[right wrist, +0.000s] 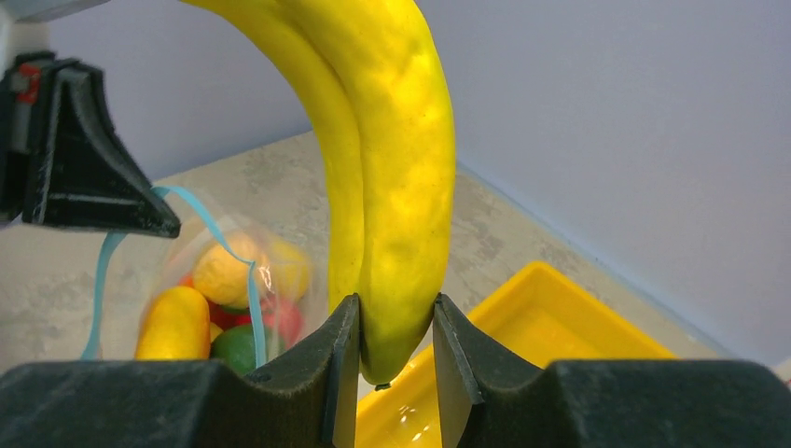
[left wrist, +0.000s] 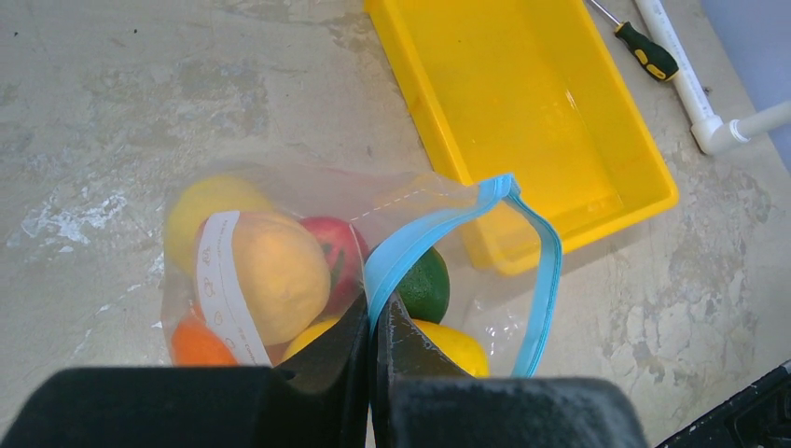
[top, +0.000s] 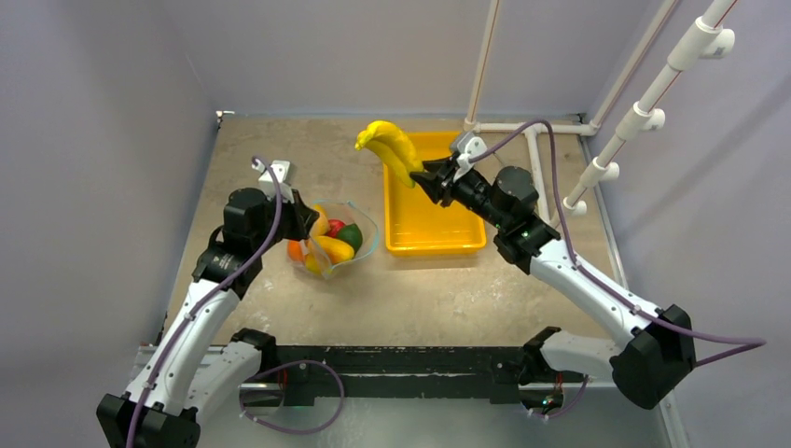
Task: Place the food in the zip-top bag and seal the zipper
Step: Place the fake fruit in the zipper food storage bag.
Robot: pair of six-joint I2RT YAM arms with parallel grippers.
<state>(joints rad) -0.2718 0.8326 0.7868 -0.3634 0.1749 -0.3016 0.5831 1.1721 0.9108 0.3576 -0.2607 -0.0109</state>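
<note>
- Most food (left wrist: 270, 271) is sitting in the zip-top bag (left wrist: 392, 201), left of the tray (left wrist: 522, 103).
- Left fingers (left wrist: 336, 364) are pinching together on the zipper (left wrist: 546, 271).
- Right fingers (right wrist: 338, 373) are clamping bananas (right wrist: 401, 168) above tray; bagging, sealing remaining.

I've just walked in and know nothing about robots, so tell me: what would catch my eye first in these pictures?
First the bright yellow bananas, held in the air by the right gripper over the far end of the yellow tray. Next, left of the tray, the clear zip-top bag holding colourful fruit, its teal zipper pinched by the left gripper.
</note>
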